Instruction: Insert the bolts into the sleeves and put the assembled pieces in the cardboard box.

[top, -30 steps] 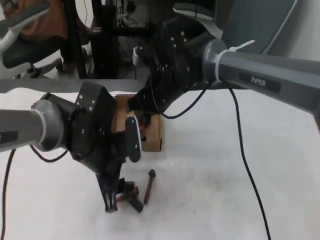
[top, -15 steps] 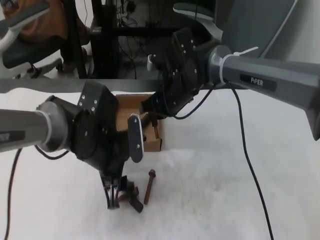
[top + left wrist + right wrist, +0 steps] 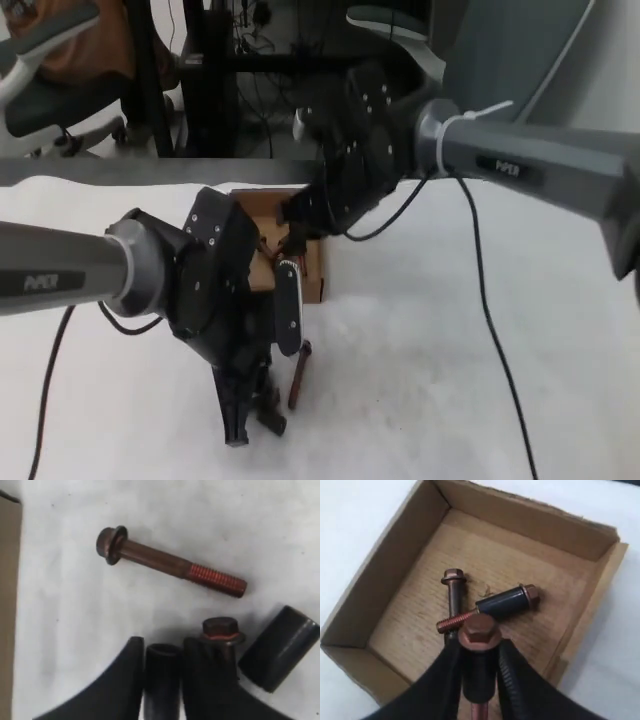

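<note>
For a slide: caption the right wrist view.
Right gripper holds a sleeved bolt above the cardboard box containing two more bolts.

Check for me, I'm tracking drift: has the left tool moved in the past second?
Yes. In the high view the left tool, shut on a sleeve, has shifted sideways toward the loose bolt on the bench and nearer the camera.

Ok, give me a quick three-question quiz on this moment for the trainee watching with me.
1. True or false: the right fingers hold a sleeved bolt over the cardboard box.
2. Pick one: the left fingers grip A) a black sleeve, B) a washer, C) nothing.
3. Fill in: the bare bolt lies outside the box, on the white ____.
Key: 1 true; 2 A; 3 bench.
</note>
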Robot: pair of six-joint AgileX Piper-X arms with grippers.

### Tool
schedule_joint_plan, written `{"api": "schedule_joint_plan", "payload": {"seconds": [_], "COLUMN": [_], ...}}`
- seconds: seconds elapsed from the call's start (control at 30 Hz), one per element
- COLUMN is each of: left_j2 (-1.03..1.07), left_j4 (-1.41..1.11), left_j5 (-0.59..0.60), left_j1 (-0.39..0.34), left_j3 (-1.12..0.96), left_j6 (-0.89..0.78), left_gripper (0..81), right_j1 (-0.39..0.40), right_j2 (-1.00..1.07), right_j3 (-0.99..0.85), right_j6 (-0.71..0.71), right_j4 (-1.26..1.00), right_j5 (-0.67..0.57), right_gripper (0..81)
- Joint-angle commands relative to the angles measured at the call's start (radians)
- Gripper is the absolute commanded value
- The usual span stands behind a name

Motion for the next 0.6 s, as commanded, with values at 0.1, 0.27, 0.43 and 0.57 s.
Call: {"api": "schedule_joint_plan", "payload": {"seconds": [0.1, 0.27, 0.43, 0.57], "left_j2": [0.009, -0.022, -0.135, -0.257], "left_j4": [0.056, 0.079, 0.057, -0.006], "left_j5": [-0.043, -0.092, -0.048, -0.002], "left_j1": [-0.004, -0.004, -0.004, -0.001], "left_j3": [0.003, 0.003, 0.008, 0.041], "left_j6": [-0.049, -0.118, -0.222, -0.315], "left_gripper": [1.7, 1.8, 1.8, 1.8], "right_j1": [-0.004, -0.004, -0.004, -0.004], "right_j2": [0.005, -0.053, -0.174, -0.302], "right_j3": [-0.011, -0.011, -0.011, -0.011], "right_j6": [0.035, 0.04, 0.013, -0.048], "right_j4": [0.015, -0.001, -0.005, 0.058], "right_j5": [-0.047, -0.066, -0.071, -0.066], "right_gripper": [70.0, 67.9, 67.8, 67.8]}}
